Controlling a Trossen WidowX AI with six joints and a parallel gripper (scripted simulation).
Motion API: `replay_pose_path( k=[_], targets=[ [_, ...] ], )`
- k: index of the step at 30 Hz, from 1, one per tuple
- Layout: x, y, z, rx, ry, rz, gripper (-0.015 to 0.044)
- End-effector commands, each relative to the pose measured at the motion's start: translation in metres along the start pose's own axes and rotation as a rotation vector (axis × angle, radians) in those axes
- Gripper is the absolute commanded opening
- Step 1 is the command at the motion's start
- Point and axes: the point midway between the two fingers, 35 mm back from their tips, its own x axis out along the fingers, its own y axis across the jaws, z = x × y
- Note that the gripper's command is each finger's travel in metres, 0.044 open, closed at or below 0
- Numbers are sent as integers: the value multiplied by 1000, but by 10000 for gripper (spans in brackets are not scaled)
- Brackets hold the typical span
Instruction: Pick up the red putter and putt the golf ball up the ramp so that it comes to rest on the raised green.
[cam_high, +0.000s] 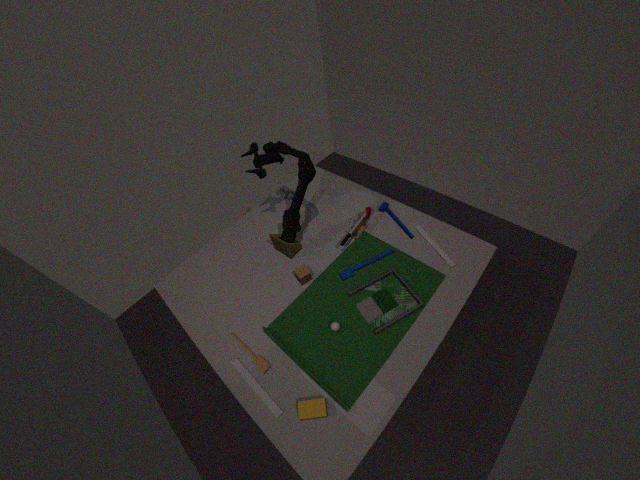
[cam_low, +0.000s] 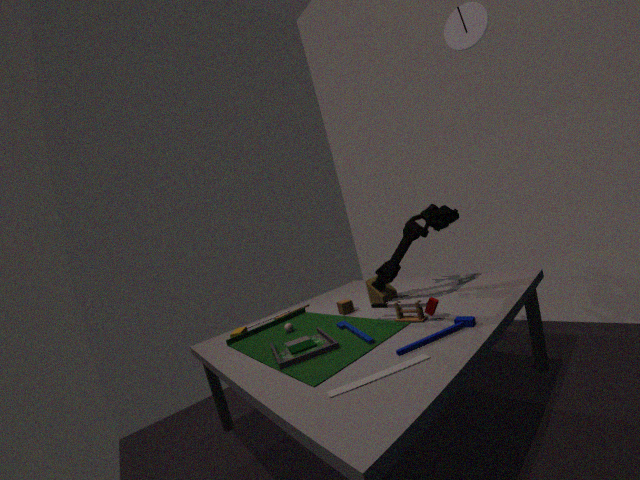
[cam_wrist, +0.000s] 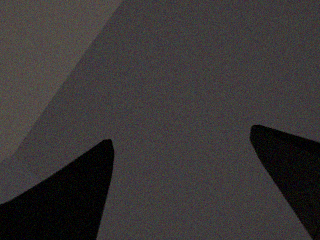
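Observation:
The red putter, with a red head (cam_high: 368, 210) (cam_low: 431, 306) and dark grip (cam_high: 345, 239), rests on a small wooden rack (cam_low: 410, 319) beside the green mat (cam_high: 305, 330) (cam_low: 317, 373). A white golf ball (cam_high: 334, 326) (cam_low: 288, 327) lies on the mat, in front of a grey ramp (cam_high: 368, 308). The ramp leads up to a small raised green (cam_high: 384, 298) (cam_low: 302, 346), with a grey wall (cam_high: 408, 287) (cam_low: 310, 355) around three sides. My gripper (cam_high: 244, 163) (cam_wrist: 181, 139) is open and empty, high up behind the arm's base, far from the putter and ball.
A blue putter (cam_high: 369, 263) (cam_low: 356, 332) lies on the mat. A blue mallet (cam_high: 399, 222) (cam_low: 434, 338) and white strip (cam_high: 435, 246) (cam_low: 379, 377) lie beyond the rack. A wooden cube (cam_high: 302, 274) (cam_low: 345, 306) is near the base. A yellow block (cam_high: 312, 408), wooden spatula (cam_high: 261, 363) and another strip (cam_high: 257, 387) lie opposite.

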Motion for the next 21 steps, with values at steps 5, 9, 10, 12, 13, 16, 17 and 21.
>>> replay_pose_path(
  k=[5, 9, 10, 12, 13, 16, 17, 21],
  targets=[
    [-13, -2, 11, -29, -46, 16, 440],
    [-38, -8, 31, -83, -135, 40, 440],
    [-44, -9, 35, -96, -159, 44, 440],
    [-58, -13, 44, -124, -206, 51, 440],
    [-65, -15, 49, -138, -230, 54, 440],
    [-85, -22, 60, -178, -303, 58, 440],
    [-92, -24, 64, -191, -328, 58, 440],
    [-122, -35, 77, -244, -429, 52, 440]
  ],
)
